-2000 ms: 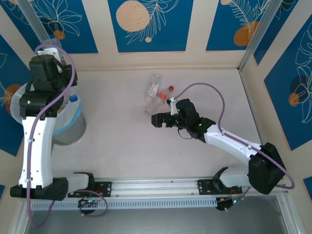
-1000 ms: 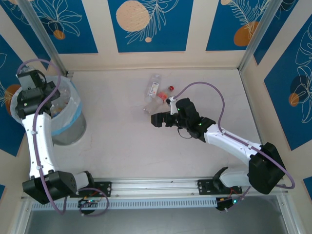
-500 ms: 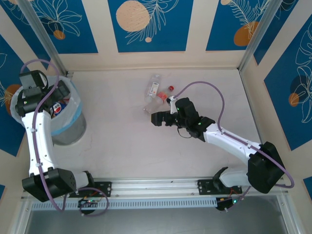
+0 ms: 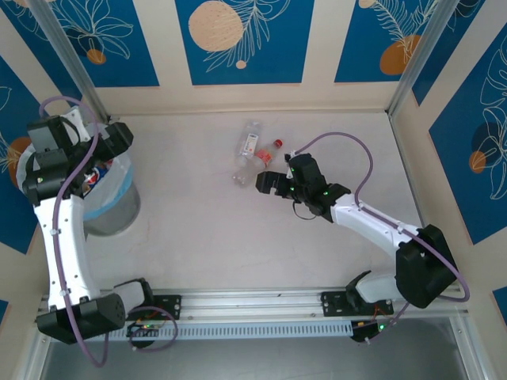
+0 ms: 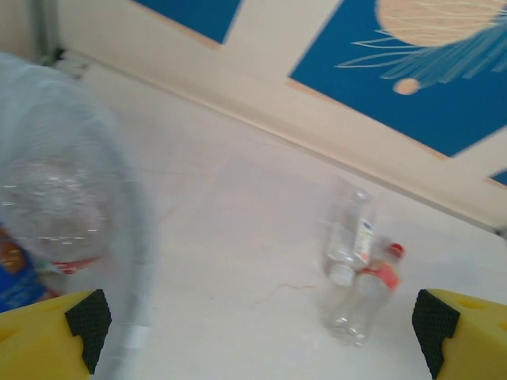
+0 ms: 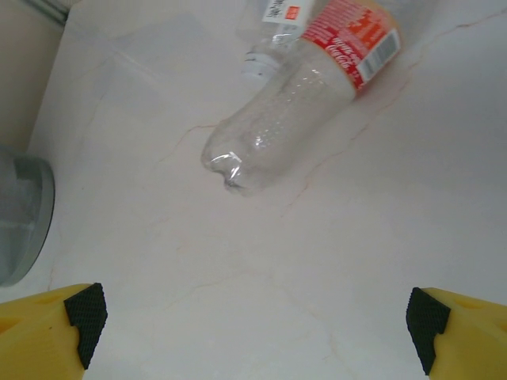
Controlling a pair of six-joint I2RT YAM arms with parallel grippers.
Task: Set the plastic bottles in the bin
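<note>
Right fingers (image 6: 83, 317): spread wide, empty, low over bench (image 6: 238, 261). Just ahead, in line with gap: red-label bottle (image 6: 305, 103), lying flat, base toward fingers; likely next pick. Beyond, touching it: white-label bottle (image 6: 265, 36). Left fingers (image 5: 83, 321): spread wide, empty, raised beside bin (image 5: 131, 237); posture suits release. Below left tip: binned bottles (image 5: 55, 206) inside liner. Far ahead: same loose pair, touching.

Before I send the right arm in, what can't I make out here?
- Top view: the bottle count inside the round grey bag-lined bin; the left arm covers most of its opening.
- Left wrist view: the bin's contents, smeared by motion blur.
- Right wrist view: the cap of the clear red-labelled bottle and most of the clear white-labelled bottle, cut off by the top edge.
</note>
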